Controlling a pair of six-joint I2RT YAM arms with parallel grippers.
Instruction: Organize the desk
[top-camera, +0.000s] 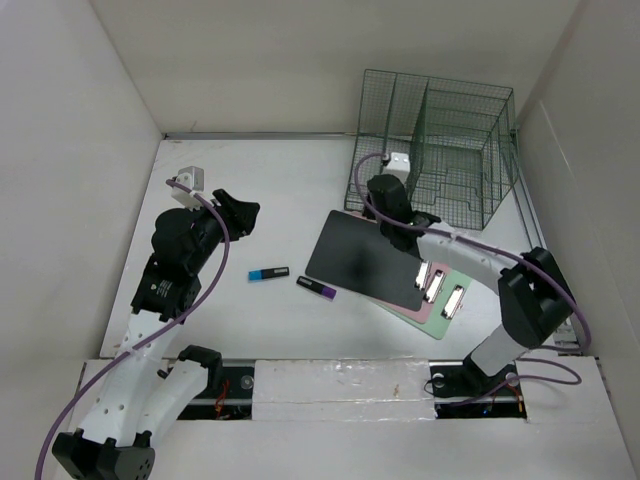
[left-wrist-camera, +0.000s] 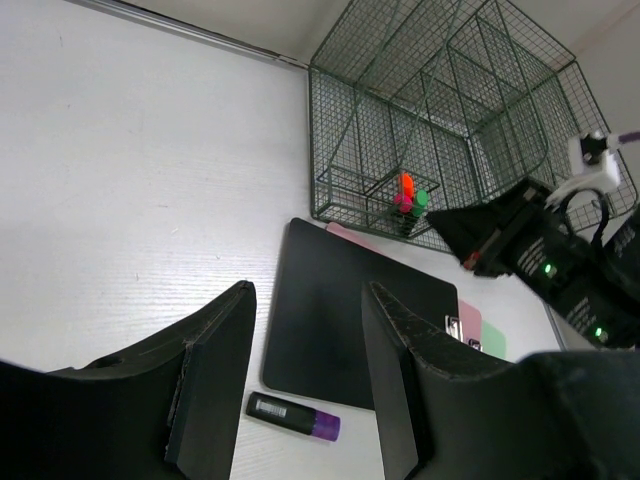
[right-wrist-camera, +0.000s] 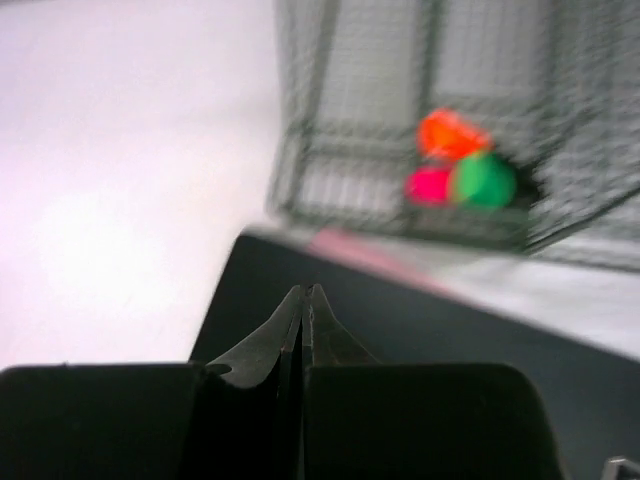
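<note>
White matte flat bench (top-camera: 250, 190): left tool (left-wrist-camera: 308, 295) hung released; right tool (right-wrist-camera: 305, 300) clenched empty above black rectangular clipboard (top-camera: 360, 260). Descending shut, it might shove the clipboard askew.

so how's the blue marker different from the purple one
The blue marker is mostly black with a blue end; the purple marker is mostly black with a purple end. The blue one lies nearly level in the top view; the purple one slants. The purple one sits close beside the black clipboard; the blue one farther left. Both lie flat on the desk.
</note>
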